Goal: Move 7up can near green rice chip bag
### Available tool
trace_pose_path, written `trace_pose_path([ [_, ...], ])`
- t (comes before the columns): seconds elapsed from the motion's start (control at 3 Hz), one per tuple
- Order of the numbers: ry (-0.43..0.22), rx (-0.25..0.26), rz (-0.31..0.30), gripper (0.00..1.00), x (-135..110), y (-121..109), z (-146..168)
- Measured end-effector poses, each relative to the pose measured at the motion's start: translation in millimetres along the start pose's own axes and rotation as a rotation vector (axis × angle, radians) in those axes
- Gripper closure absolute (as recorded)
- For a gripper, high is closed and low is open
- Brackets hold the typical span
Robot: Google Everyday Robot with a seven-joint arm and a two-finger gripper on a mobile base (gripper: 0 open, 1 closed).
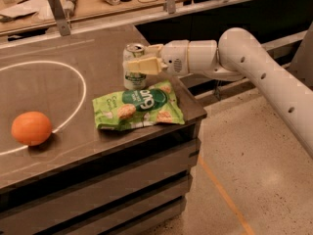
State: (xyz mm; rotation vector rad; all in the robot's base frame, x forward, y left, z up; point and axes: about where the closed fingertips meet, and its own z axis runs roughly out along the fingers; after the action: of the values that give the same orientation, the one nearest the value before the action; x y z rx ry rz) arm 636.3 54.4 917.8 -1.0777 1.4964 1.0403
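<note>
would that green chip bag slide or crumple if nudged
Likely light and easy to slide: the green rice chip bag lies flat. Likely floppy too, being crinkled. The gripper, just behind it, is letting go of the 7up can.

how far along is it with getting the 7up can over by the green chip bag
Nearly done: the 7up can is upright just behind the green rice chip bag, at its far edge. Under way: the gripper is letting go of the can. Left: backing away; whether the can's base rests on the table is unclear.
</note>
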Motion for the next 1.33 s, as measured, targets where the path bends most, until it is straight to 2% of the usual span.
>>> trace_pose_path([
  [0.33,0.004,0.005,0.003,0.0,6.9,6.1,-6.2],
  [0.67,0.02,0.013,-0.038,0.0,-2.2,7.7,-13.4],
  [1.0,0.034,0.043,-0.075,0.0,-14.5,5.9,-31.0],
  [1.33,-0.042,0.047,-0.092,0.0,-22.0,-5.6,-86.3],
])
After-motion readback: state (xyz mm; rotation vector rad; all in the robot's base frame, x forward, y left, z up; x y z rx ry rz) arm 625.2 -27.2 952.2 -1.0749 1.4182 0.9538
